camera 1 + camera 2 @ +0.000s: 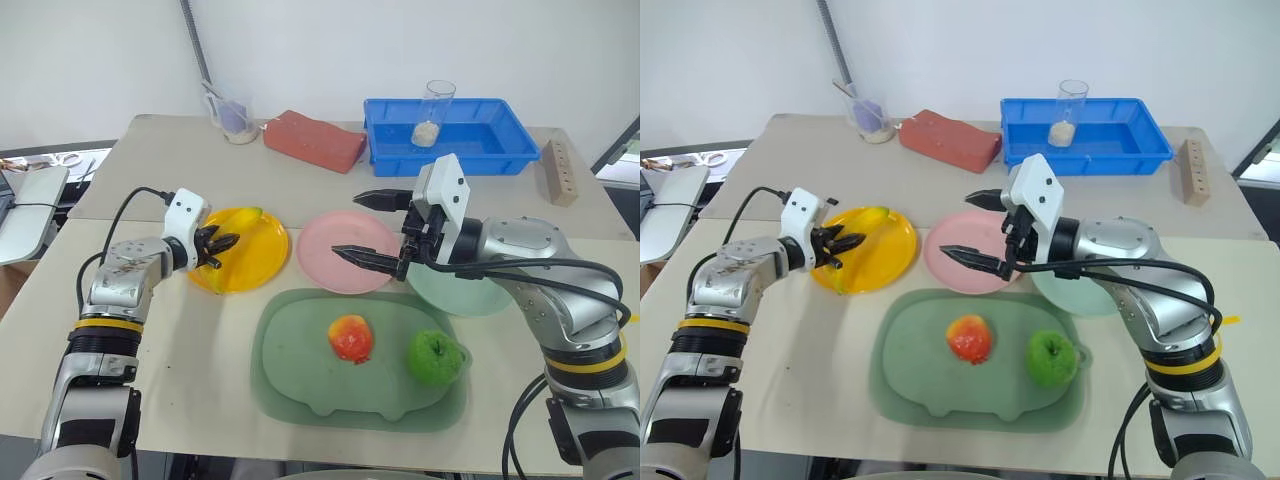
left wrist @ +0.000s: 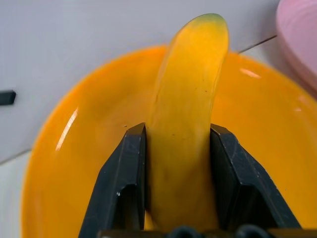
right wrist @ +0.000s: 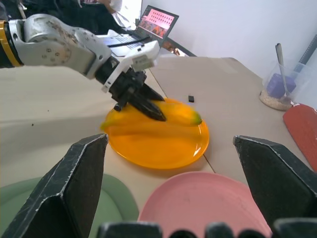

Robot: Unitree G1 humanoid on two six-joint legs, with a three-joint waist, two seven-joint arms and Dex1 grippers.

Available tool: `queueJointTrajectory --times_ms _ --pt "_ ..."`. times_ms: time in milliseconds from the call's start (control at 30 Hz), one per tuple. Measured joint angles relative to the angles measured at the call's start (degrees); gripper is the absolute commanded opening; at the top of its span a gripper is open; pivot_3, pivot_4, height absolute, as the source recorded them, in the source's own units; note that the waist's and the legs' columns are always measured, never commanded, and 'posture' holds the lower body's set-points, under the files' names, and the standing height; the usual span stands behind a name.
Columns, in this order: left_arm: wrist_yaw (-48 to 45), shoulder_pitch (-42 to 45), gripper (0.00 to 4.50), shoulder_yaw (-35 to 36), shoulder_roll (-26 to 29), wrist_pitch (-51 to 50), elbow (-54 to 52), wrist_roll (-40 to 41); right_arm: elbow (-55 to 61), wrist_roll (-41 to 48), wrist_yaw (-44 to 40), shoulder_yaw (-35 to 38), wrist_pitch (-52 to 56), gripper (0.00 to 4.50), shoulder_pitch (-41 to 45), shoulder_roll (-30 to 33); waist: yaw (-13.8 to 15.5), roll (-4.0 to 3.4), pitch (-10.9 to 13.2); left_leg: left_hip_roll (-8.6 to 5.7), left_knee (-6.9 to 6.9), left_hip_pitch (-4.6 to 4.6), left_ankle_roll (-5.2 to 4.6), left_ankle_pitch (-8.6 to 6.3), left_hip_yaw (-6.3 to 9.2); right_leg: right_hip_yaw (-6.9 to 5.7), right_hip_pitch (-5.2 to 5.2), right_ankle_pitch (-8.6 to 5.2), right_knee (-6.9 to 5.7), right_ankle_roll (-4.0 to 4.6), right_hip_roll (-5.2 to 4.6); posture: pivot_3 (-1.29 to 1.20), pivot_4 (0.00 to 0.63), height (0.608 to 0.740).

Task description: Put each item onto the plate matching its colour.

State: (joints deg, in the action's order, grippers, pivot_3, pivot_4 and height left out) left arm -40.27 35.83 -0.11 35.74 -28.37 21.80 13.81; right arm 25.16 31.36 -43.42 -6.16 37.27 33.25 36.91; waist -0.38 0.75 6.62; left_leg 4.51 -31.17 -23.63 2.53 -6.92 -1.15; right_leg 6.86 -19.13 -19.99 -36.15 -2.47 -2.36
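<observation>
The yellow banana [image 2: 190,84] lies across the yellow plate [image 1: 255,262], and my left gripper [image 1: 225,245] is opening around it, one finger on each side. My right gripper [image 1: 346,224] hangs open above the pink plate [image 1: 345,277] with nothing between its fingers. Partly hidden behind my right forearm is the mint green plate [image 1: 460,297]. The red-orange peach [image 1: 351,338] and the green apple [image 1: 435,357] rest on the dull-green tray [image 1: 290,372] at the front.
At the back stand a blue bin [image 1: 500,148] holding a glass jar [image 1: 435,112], a red brick-like block [image 1: 315,140] and a cup with a spoon [image 1: 235,118]. A wooden block [image 1: 560,172] sits at the far right. A laptop [image 1: 25,210] lies off the table's left.
</observation>
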Motion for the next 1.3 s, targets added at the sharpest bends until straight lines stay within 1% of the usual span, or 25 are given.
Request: queueJointTrajectory --times_ms 100,200,267,367,433,500,600,667,767,933,1067,1300 --pt "-1.4 1.7 4.48 0.4 0.3 1.5 0.2 -0.2 0.0 -0.8 -0.3 0.0 0.0 4.50 0.0 0.8 0.1 -0.01 0.0 -0.01 -0.03 0.08 0.00 0.00 -0.01 0.00 -0.02 0.00 0.04 -0.01 -0.01 0.00 0.150 0.740" --pt "-3.9 1.7 4.48 0.5 1.7 2.2 0.2 -0.2 0.0 -0.9 -0.6 0.3 0.1 4.50 -0.8 2.3 0.0 -0.02 0.0 0.00 0.01 0.03 0.00 0.00 -0.01 0.01 0.06 0.00 0.00 0.00 -0.01 0.00 0.150 0.740" --pt "-7.0 1.7 4.48 0.8 4.1 2.0 -0.4 0.2 0.0 -0.8 -1.8 0.4 0.4 4.50 -1.9 3.7 -0.2 -0.01 0.0 0.01 0.02 -0.04 0.00 0.00 -0.01 0.01 0.05 0.00 -0.03 -0.01 0.00 0.00 0.150 0.740" --pt "-12.4 1.5 4.48 1.7 7.6 1.8 -4.9 2.3 0.0 -0.5 -4.6 0.5 1.4 4.50 -2.9 6.2 -0.3 -0.03 0.0 0.01 0.02 -0.04 0.00 0.00 -0.01 0.02 0.07 0.00 0.00 -0.01 0.00 0.00 0.150 0.740" --pt "-18.7 -1.3 4.48 1.6 10.9 1.4 -12.8 4.8 0.3 1.0 -8.6 0.2 2.2 4.50 -3.3 9.3 -0.4 -0.07 0.0 0.02 0.04 -0.02 0.00 0.00 -0.04 0.02 0.13 0.00 0.06 0.00 -0.01 0.00 0.150 0.740" --pt "-24.4 -5.3 4.48 0.9 12.9 1.5 -20.8 7.2 0.3 1.4 -12.2 0.0 2.4 4.50 -4.3 12.0 -0.4 -0.15 -0.1 0.03 0.05 0.08 0.00 -0.01 -0.07 0.03 0.24 0.00 0.10 0.00 -0.02 0.00 0.150 0.740" --pt "-30.4 -11.7 4.48 -1.8 13.3 4.0 -32.3 9.1 0.8 1.4 -16.3 -2.5 2.6 4.50 -5.2 13.6 -0.4 -0.13 -0.1 0.08 0.04 0.23 0.01 -0.01 -0.07 0.01 0.09 -0.01 0.09 0.02 -0.02 0.00 0.150 0.740" --pt "-32.5 -14.2 4.48 -4.0 12.8 7.7 -36.8 9.0 1.2 1.3 -18.1 -4.2 2.6 4.50 -5.6 13.7 -0.4 -0.12 -0.1 0.08 0.03 0.24 0.01 -0.01 -0.08 0.04 0.08 -0.01 0.11 0.03 -0.02 0.00 0.150 0.740" --pt "-33.8 -16.0 4.48 -5.7 10.8 13.4 -40.6 8.8 1.5 -0.9 -20.3 -7.6 1.8 4.50 -7.0 13.8 -0.3 -0.10 -0.1 0.09 -0.03 0.19 -0.01 -0.02 -0.08 0.03 0.08 -0.01 0.12 0.03 -0.02 0.00 0.150 0.740" --pt "-34.8 -18.3 4.48 -5.6 10.6 15.5 -43.9 10.0 0.8 -6.3 -21.7 -12.0 -1.4 4.50 -7.2 13.6 -0.4 -0.11 -0.1 0.08 -0.10 0.17 -0.08 -0.06 -0.08 0.05 0.07 -0.02 0.13 0.02 -0.02 0.00 0.150 0.740" --pt "-36.2 -21.9 4.48 -5.4 12.0 15.6 -46.0 11.5 -1.4 -10.6 -22.8 -15.5 -4.0 4.50 -7.1 13.1 -0.5 -0.11 -0.1 0.10 -0.10 0.19 -0.09 -0.06 -0.09 0.05 0.06 -0.02 0.12 0.02 -0.01 0.00 0.150 0.740" --pt "-36.7 -24.0 4.48 -3.8 13.8 15.6 -47.0 13.0 -3.3 -13.5 -22.8 -17.6 -4.2 4.50 -4.5 9.4 -0.3 -0.10 -0.1 0.11 -0.13 0.20 -0.08 -0.06 -0.09 0.04 0.07 -0.02 0.13 0.03 -0.01 0.00 0.150 0.740"
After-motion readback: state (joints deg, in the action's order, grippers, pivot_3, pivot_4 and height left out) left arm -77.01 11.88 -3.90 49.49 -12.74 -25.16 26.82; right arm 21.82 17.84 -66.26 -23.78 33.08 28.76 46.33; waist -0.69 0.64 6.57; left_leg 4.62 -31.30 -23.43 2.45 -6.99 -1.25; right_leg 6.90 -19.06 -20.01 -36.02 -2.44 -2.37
